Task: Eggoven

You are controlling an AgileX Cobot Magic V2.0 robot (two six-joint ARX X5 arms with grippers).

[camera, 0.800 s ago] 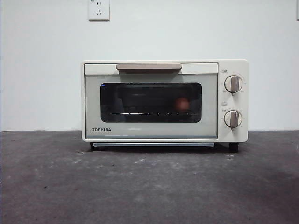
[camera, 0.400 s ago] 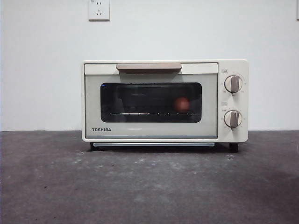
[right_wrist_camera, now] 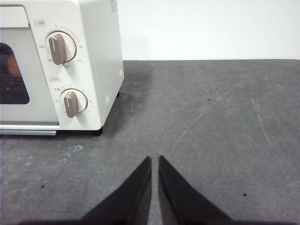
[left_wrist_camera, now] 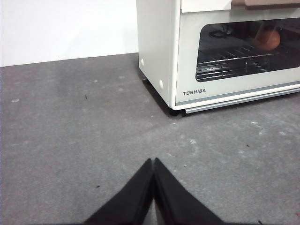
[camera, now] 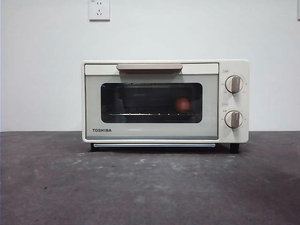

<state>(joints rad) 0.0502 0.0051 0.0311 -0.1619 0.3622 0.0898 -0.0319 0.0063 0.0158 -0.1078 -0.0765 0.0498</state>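
The dark desk [camera: 150,187] spreads wide and bare in front of the cream toaster oven [camera: 165,101], which stands at its back edge near the wall, door shut. Open desk lies on both its sides. The left claw [left_wrist_camera: 153,161] and right claw [right_wrist_camera: 155,159] sit low, well apart from it, jaws closed and holding nothing. The egg [camera: 183,104] rests inside on the rack, behind the window's right part.

Low front view faces the oven [camera: 164,101] squarely; wrist views share its corners.
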